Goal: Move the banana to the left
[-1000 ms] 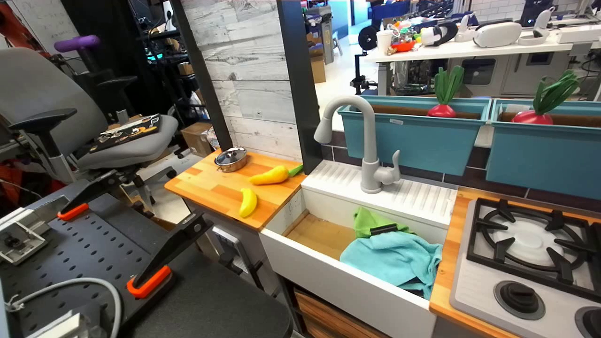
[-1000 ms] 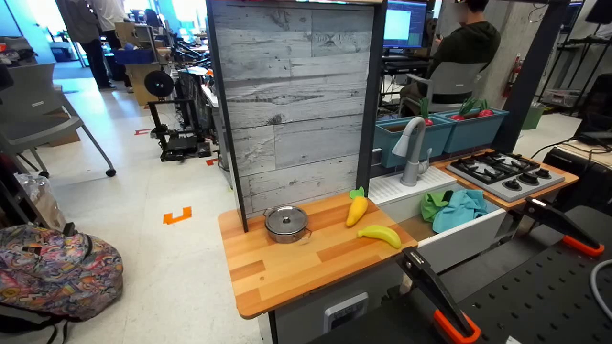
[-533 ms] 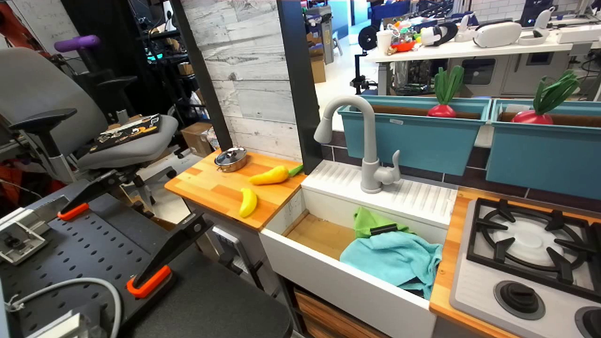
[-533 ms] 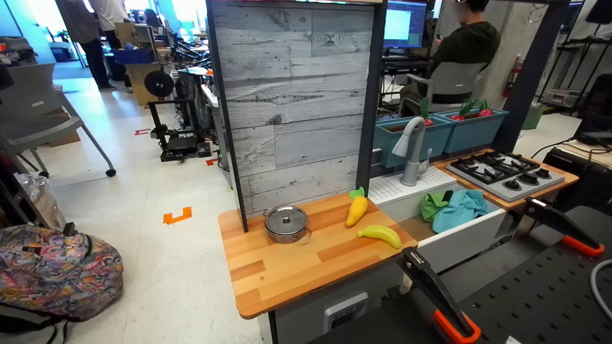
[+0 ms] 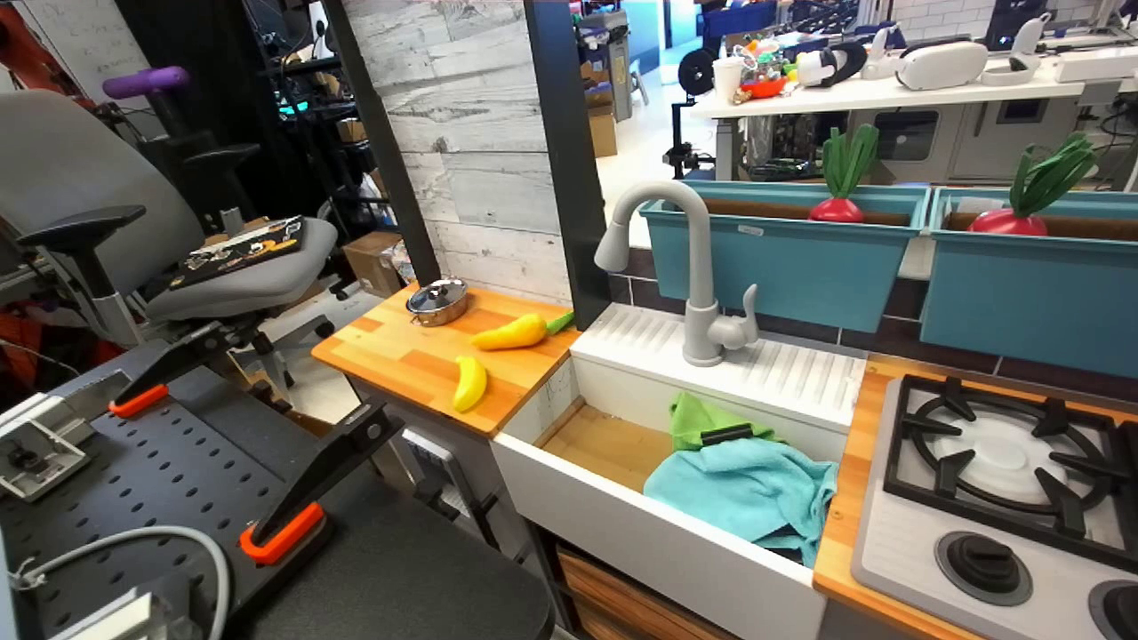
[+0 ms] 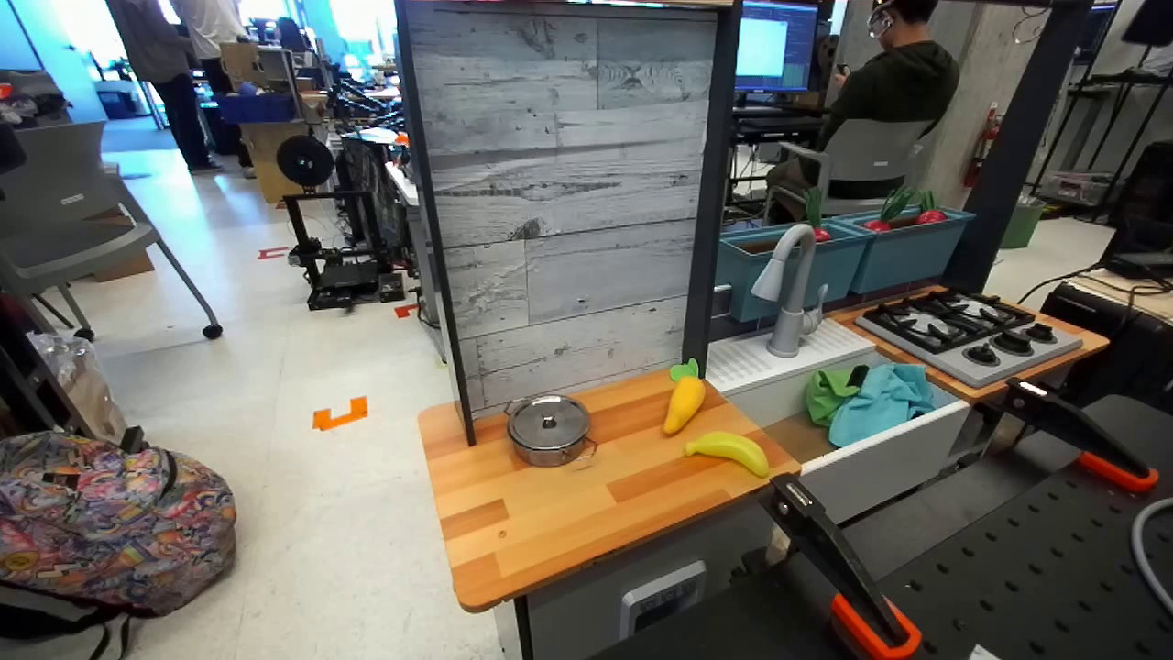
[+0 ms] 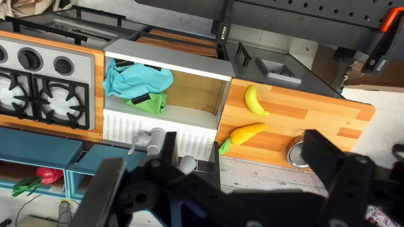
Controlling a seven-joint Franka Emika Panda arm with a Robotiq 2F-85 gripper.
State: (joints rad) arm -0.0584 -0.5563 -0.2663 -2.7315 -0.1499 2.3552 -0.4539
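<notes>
The banana [image 5: 472, 384] is long, curved and yellow with a faint green tint. It lies on the wooden counter close to the sink in both exterior views [image 6: 733, 447]. In the wrist view the banana [image 7: 252, 101] lies above the middle of the picture, to the right of the sink. My gripper [image 7: 241, 134] shows only in the wrist view. Its two black fingers are wide apart with nothing between them. It is high over the counter and touches nothing. The arm does not show in either exterior view.
A yellow carrot-like toy with a green top [image 7: 247, 134] lies beside the banana. A lidded metal pot [image 6: 548, 429] stands on the same counter [image 6: 568, 522]. The sink [image 5: 605, 444] holds blue and green cloths. A grey faucet [image 5: 702, 293] and a plank wall panel [image 6: 568, 183] rise behind.
</notes>
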